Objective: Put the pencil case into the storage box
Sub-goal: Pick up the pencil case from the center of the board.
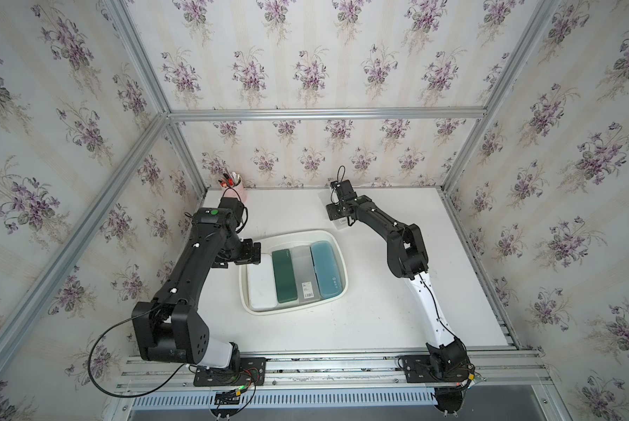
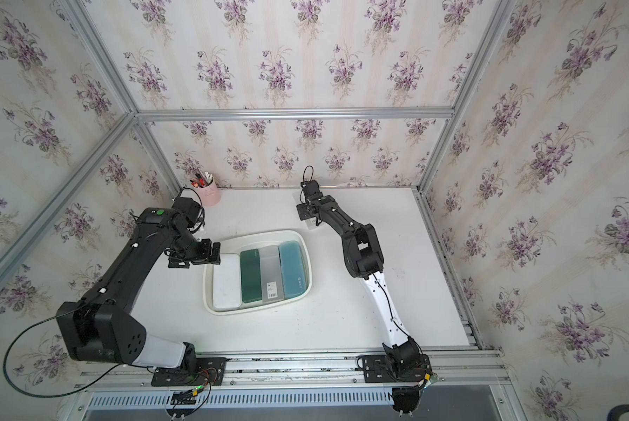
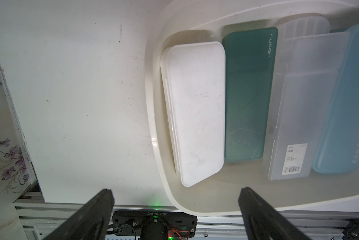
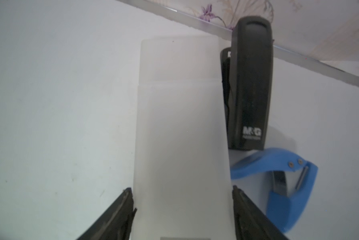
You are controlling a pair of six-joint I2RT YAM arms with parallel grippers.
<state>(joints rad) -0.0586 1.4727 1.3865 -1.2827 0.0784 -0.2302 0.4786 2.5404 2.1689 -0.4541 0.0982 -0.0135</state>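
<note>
1. Right claw (image 1: pixel 339 215) straddles the case (image 1: pixel 342 225), flat on the table (image 1: pixel 378 291); the box (image 1: pixel 295 232) lies well apart, by the left claw (image 1: pixel 255 252), spread wide and empty.
2. Left wrist: ahead of that claw the box looks full: white case (image 3: pixel 195 108), green case (image 3: pixel 247 99) reading "nusign", clear case (image 3: pixel 303 104) with a barcode label too small to read, blue case (image 3: pixel 353 104).
3. Right wrist: both fingers (image 4: pixel 118 218) meet the case's long sides. A stapler (image 4: pixel 250 83) marked "M&G" sits just beside the case's far half, so lift straight up, I judge, then lay the case atop the others.
</note>
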